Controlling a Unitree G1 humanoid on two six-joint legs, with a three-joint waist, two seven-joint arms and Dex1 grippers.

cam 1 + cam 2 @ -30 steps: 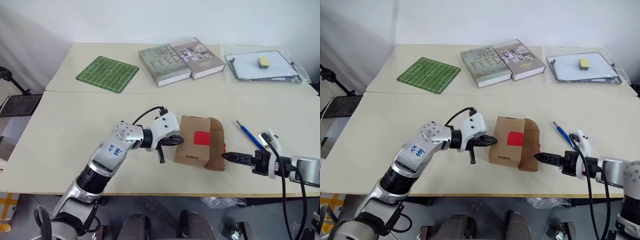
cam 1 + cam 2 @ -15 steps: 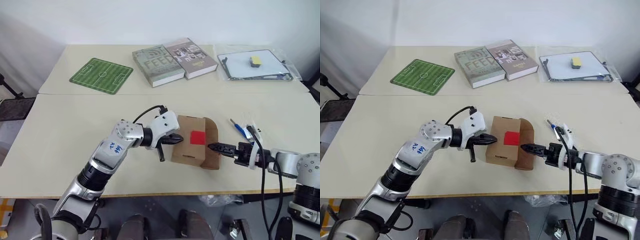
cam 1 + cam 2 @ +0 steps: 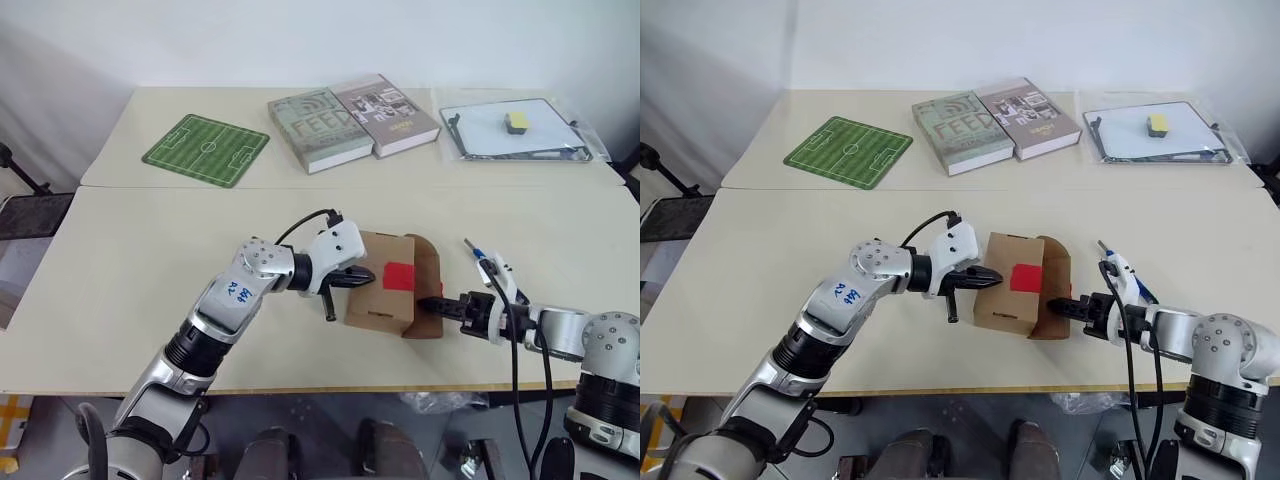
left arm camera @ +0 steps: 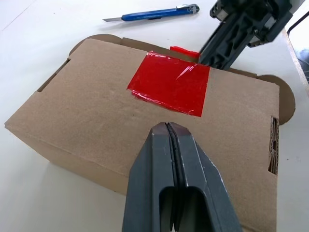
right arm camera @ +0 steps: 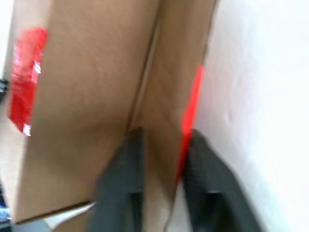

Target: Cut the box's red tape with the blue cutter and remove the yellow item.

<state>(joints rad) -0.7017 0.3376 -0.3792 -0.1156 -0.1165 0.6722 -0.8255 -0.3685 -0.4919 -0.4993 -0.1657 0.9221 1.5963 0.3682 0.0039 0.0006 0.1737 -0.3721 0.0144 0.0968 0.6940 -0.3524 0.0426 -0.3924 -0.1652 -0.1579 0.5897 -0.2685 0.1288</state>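
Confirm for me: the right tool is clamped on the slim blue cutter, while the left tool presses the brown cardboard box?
Not quite. The right tool is clamped on a flap of the brown cardboard box, as the right wrist view shows; the slim blue cutter lies free on the table.

Plain brown box [image 3: 380, 285] bearing glossy red tape [image 4: 169, 82]; dark-blue cutter [image 4: 154, 12] beyond black right gripper [image 3: 430, 303]; green pitch-patterned mat [image 3: 206, 148] far off.

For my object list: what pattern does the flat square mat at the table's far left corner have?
The flat square mat is green with white football-pitch lines, clearest in the left eye view.
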